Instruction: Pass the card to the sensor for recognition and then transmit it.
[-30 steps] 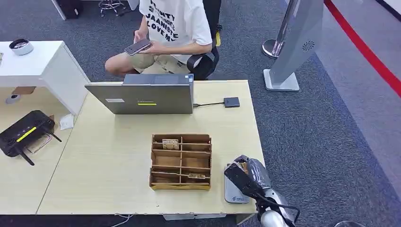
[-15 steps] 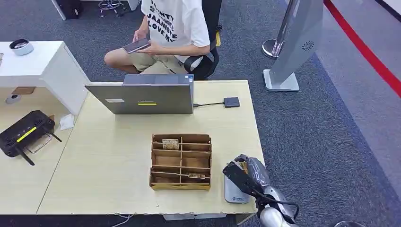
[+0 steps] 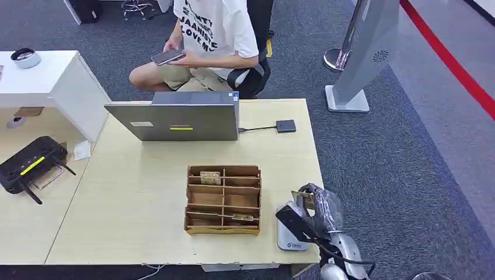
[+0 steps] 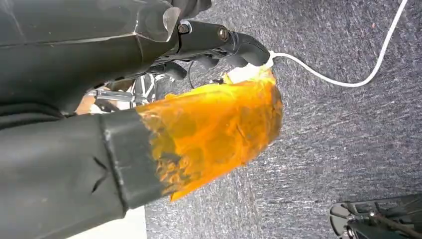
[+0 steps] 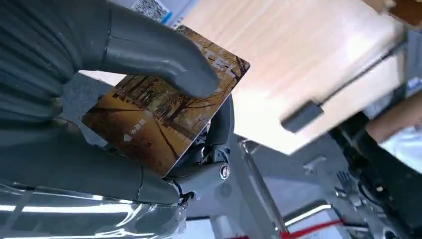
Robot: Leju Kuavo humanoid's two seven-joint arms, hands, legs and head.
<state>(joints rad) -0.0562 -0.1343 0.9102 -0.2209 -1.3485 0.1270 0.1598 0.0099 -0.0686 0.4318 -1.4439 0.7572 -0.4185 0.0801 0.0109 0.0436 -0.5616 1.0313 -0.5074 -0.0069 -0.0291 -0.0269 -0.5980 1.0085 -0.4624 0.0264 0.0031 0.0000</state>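
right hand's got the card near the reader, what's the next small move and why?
Probably lower the right hand a little toward the card reader at the table's front right corner. The card is already pinched under the thumb, tilted, and the head view shows the hand above the reader's far end, not flat on it. Laying the card closer should let it register.

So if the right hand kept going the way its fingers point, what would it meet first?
Probably the small black box cabled to the laptop. The right hand, holding the card, hovers over the sensor pad with its fingers aimed toward the back of the table, slightly left. Height is unclear; it might pass above.
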